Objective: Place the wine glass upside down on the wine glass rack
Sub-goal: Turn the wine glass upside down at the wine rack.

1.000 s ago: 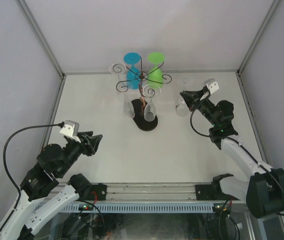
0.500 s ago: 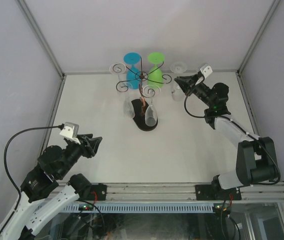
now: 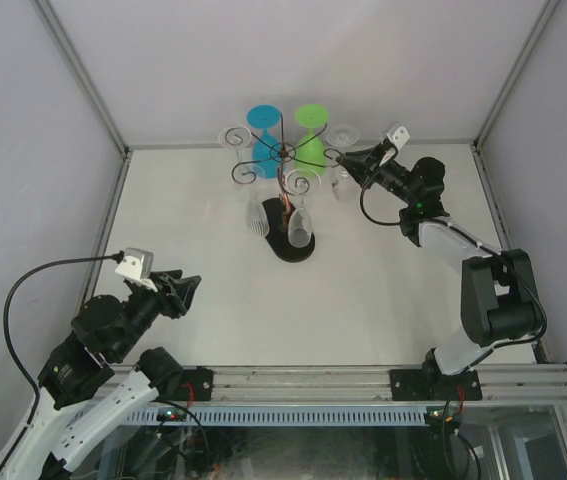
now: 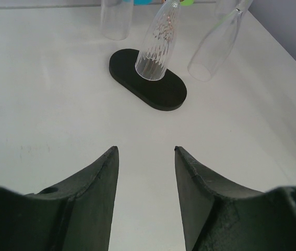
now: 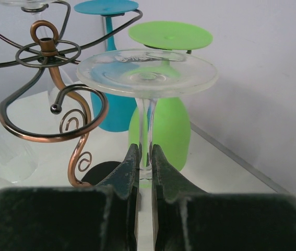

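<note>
My right gripper (image 3: 349, 160) is shut on the stem of a clear wine glass (image 3: 342, 140), held upside down with its foot up, just right of the wine glass rack (image 3: 281, 152). In the right wrist view the gripper (image 5: 145, 150) pinches the thin stem below the round clear foot (image 5: 146, 72), and a free curled rack arm (image 5: 59, 112) ends just left of it. A blue glass (image 3: 263, 118), a green glass (image 3: 311, 125) and clear glasses hang on the rack. My left gripper (image 3: 188, 285) is open and empty at the near left, seen wide apart in its wrist view (image 4: 145, 151).
The rack's black oval base (image 4: 149, 86) stands mid-table with a ribbed clear glass (image 4: 157, 44) hanging over it. Grey enclosure walls stand close behind the rack and at both sides. The back wall is close behind the green glass (image 5: 166, 128).
My right gripper has carried the clear glass toward the back wall and a little to the left, to right beside the rack. The left arm has drawn back slightly.
</note>
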Controlling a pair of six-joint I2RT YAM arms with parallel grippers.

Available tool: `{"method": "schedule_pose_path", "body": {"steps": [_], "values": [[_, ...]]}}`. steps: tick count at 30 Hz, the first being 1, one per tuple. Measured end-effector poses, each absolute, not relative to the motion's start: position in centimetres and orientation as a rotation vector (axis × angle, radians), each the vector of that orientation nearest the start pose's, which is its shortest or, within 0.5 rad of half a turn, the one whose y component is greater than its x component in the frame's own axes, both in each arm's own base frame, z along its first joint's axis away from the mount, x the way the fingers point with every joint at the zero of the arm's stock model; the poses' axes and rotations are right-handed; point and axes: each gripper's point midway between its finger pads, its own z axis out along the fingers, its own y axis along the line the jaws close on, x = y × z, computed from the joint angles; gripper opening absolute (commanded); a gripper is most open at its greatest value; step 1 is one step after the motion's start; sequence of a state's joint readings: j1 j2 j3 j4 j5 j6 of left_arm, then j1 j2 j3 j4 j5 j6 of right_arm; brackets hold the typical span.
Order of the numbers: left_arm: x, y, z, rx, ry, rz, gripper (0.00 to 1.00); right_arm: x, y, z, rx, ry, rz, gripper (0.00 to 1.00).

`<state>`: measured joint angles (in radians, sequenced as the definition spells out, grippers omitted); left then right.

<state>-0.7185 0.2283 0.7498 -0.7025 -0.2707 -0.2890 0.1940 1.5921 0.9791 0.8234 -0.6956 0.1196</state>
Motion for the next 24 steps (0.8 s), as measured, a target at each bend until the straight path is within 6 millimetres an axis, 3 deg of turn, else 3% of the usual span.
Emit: {"method": "schedule_pose_path", "body": {"steps": [12, 24], "values": [[16.0, -9.1, 26.4, 0.174, 1.760, -0.493, 0.51, 43.1, 22.7, 28.8, -0.707, 1.258, 0.784, 0.00], [16.1, -9.0, 26.4, 0.169, 1.759, -0.488, 0.49, 43.0, 23.5, 29.2, -0.722, 1.228, 0.837, 0.00]]}}
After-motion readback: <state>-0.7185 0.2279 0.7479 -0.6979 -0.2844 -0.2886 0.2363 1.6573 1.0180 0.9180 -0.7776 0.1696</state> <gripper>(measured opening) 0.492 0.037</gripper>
